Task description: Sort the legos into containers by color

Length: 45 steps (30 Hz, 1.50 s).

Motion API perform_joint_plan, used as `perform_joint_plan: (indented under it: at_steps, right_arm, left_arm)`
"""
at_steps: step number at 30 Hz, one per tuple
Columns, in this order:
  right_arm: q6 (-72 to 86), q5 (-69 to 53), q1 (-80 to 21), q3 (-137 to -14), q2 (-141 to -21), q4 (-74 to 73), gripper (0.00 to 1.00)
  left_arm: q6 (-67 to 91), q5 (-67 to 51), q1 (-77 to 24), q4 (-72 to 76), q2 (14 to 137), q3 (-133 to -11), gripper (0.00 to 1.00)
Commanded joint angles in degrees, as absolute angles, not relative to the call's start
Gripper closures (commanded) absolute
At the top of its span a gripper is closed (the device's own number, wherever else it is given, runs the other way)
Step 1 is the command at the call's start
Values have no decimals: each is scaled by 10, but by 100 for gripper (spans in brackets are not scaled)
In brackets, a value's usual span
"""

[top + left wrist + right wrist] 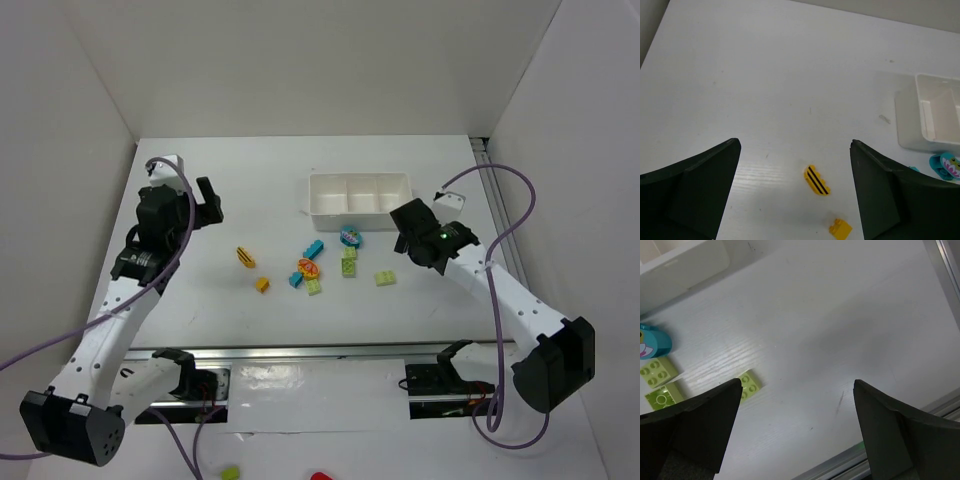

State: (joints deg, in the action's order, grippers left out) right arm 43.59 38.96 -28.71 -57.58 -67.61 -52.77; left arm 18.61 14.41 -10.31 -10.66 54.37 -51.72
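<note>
The white three-compartment tray (358, 193) stands at the back centre, and all three compartments look empty. The bricks lie loose in front of it: a yellow striped one (245, 257), a small orange-yellow one (262, 285), cyan ones (314, 248), and lime ones (385, 278). My left gripper (208, 200) is open and empty, hovering left of the bricks. In the left wrist view (795, 144) the striped brick (817, 180) lies between its fingers. My right gripper (403, 232) is open and empty, just right of the tray's front corner. In the right wrist view (797, 384) a lime brick (749, 382) lies by its left finger.
A metal rail (330, 352) runs along the near table edge and also shows in the right wrist view (940, 410). White walls enclose the table on three sides. Purple cables (520, 215) loop off both arms. A lime piece (230, 472) lies below the rail.
</note>
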Motion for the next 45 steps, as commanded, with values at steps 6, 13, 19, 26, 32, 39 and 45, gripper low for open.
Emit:
perform_joint_plan:
  at_steps: [6, 13, 19, 26, 32, 39, 45]
  right_arm:
    - [493, 410, -285, -559, -678, -513, 1]
    - [446, 295, -290, -491, -666, -397, 1]
    - [609, 254, -285, -460, -680, -395, 1]
    - [631, 146, -301, -440, -728, -313, 1]
    - [689, 128, -301, -432, -757, -295, 1]
    - [700, 109, -294, -425, -804, -272, 5]
    - [700, 146, -294, -439, -836, -272, 15]
  left_arm:
    - [169, 182, -105, -199, 541, -573, 0]
    - [200, 122, -105, -228, 598, -621, 0]
    - [229, 98, -105, -264, 649, -653, 0]
    - [214, 85, -105, -336, 715, -703, 0]
    - [209, 72, -105, -330, 715, -698, 0]
    - [204, 67, -105, -324, 720, -693, 0]
    - [198, 67, -105, -324, 730, -693, 0]
